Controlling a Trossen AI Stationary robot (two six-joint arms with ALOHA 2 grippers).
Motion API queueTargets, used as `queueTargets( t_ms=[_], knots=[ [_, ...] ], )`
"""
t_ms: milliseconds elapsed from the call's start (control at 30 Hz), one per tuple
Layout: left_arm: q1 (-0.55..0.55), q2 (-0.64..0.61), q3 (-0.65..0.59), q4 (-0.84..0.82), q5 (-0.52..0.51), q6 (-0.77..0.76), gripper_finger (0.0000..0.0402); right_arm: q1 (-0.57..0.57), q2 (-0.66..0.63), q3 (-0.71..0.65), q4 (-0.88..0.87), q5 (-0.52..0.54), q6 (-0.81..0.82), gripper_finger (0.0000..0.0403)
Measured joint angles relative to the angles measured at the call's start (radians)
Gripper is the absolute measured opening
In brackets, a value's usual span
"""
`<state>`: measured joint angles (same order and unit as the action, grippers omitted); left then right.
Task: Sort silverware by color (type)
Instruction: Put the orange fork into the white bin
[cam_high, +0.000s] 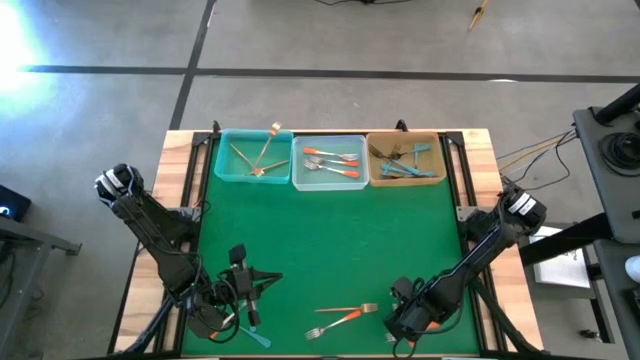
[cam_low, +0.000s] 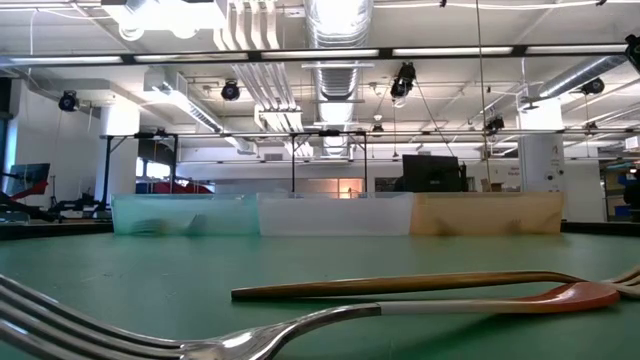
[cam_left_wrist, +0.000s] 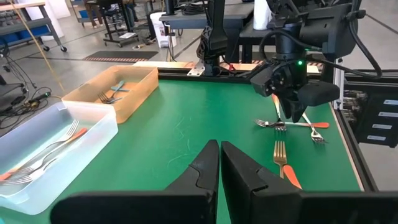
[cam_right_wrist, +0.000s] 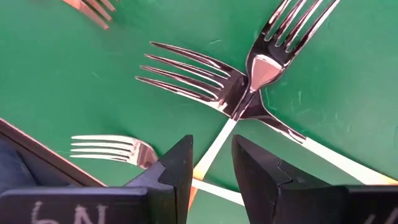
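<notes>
My right gripper (cam_high: 400, 322) hangs pointing down at the table's near right, part open around an orange-handled fork (cam_right_wrist: 252, 81). Below it lie a second silver fork (cam_right_wrist: 186, 74), crossed under the one between the fingers, and a third (cam_right_wrist: 106, 148). To the left, a gold fork (cam_high: 345, 309) and an orange-handled fork (cam_high: 335, 322) lie flat on the green mat. A teal-handled fork (cam_high: 257, 337) lies by the near edge under my left arm. My left gripper (cam_high: 270, 282) hovers shut and bare at the near left. My right gripper has the fork's handle (cam_right_wrist: 211, 155) between its two fingers, coming from above and slanting down. The orange part (cam_left_wrist: 274, 98) runs up into the fingers. The fork slopes down from them, its neck over the crossed fork; whether its tines touch the mat I cannot tell.
Along the far edge stand three bins: a teal one (cam_high: 222, 160) with gold forks, a clear one (cam_high: 300, 172) with orange-handled forks, and a tan one (cam_high: 374, 172) with teal-handled forks. Bare green mat (cam_high: 330, 240) lies between bins and arms.
</notes>
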<state>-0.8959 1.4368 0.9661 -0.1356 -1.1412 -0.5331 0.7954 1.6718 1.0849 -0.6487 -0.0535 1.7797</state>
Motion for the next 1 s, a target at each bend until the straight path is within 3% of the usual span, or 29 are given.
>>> queueTargets(
  t_ms=[567, 867, 1000],
  knots=[
    [0.000, 0.000, 0.000, -0.004, 0.000, 0.000, 0.0000, 0.001, 0.063, -0.005, 0.001, 0.023, -0.027, 0.0099],
    [0.000, 0.000, 0.000, -0.003, 0.000, -0.004, 0.0000, -0.001, 0.064, -0.005, -0.057, 0.051, -0.105, 0.0021],
    [0.000, 0.000, 0.000, -0.003, 0.000, -0.004, 0.0000, -0.001, 0.065, -0.005, -0.068, 0.059, -0.122, 0.0012]
  ],
)
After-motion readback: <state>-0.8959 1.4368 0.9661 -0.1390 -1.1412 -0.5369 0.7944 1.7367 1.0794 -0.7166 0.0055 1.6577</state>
